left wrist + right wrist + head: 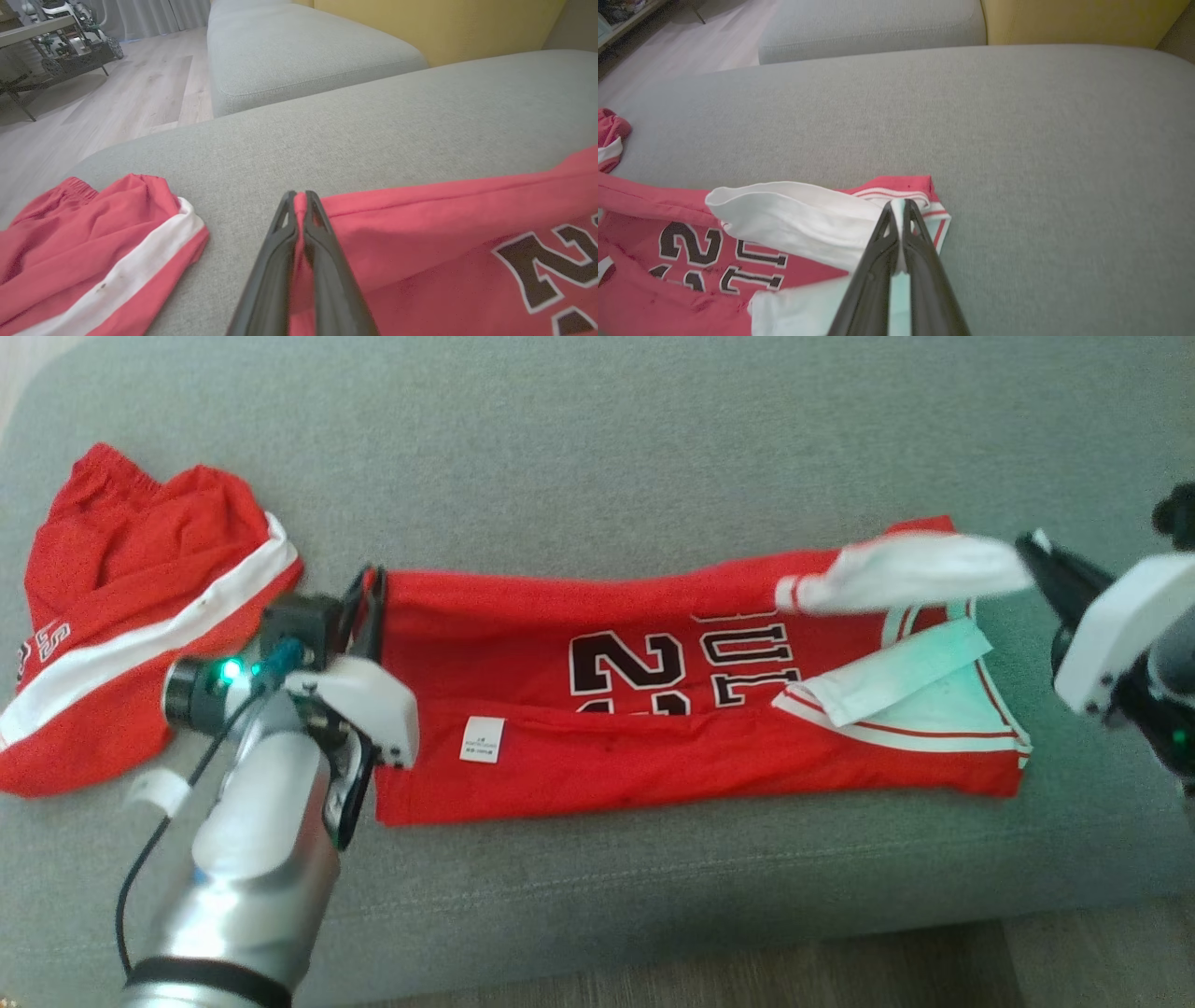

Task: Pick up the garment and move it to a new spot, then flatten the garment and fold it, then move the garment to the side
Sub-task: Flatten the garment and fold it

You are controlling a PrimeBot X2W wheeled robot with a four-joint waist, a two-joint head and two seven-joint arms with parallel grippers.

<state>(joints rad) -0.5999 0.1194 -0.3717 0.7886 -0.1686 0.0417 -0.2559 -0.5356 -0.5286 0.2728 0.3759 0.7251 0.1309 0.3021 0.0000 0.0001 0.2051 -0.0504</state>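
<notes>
Jersey [653, 709] lies lengthwise between the arms: left gripper [299, 195] nips its far hem corner, right gripper [899, 204] nips the white shoulder fabric (raised off the cushion [597, 448]).

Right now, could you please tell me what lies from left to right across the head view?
Red shorts → left gripper → red jersey → right gripper

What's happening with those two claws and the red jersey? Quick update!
Left gripper shut on jersey hem corner; right gripper shut on its white shoulder end. Jersey stretched across grey sofa. Red shorts lie apart, beside left gripper.
</notes>
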